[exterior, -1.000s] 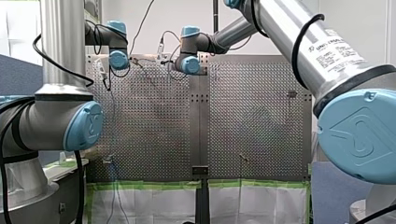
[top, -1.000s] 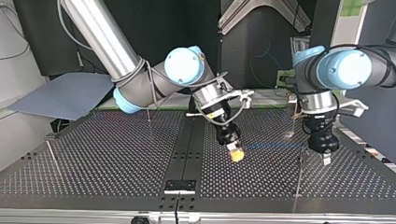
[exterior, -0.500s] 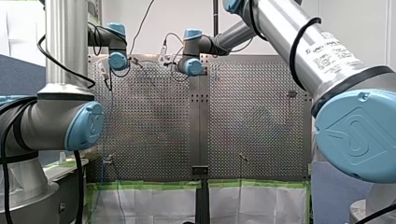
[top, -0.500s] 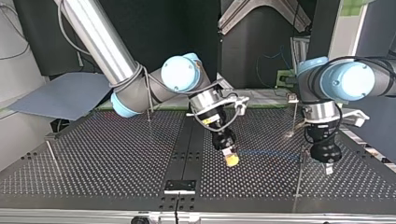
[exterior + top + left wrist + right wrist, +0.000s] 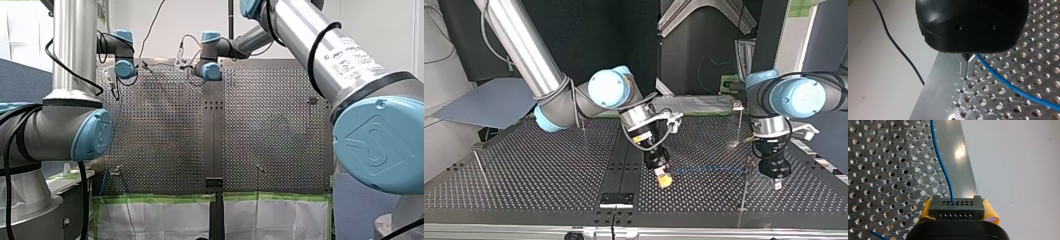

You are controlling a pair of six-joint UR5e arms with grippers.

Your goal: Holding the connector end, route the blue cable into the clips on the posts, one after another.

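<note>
Blue cable runs straight out of a black connector, which my right pincer grips from both sides with its yellow pads pressed against the connector's ends. In the right wrist view the cable leads away ahead of the pincer, over the perforated metal desk and along its plain border strip. In the top view the right pincer hangs tilted just above the desk near the middle. From there the cable stretches level, clear of the surface, toward a thin post at the view's right. My left pincer points down just beside that post, on its far side from the connector. Whether the cable touches the post I cannot tell. In the left wrist view the cable comes out from right beside the tip of the black left pincer and slants away across the holes. Whether this pincer is open or closed, or has the cable, I cannot tell. A second post, with a clip on top, stands further back.
</note>
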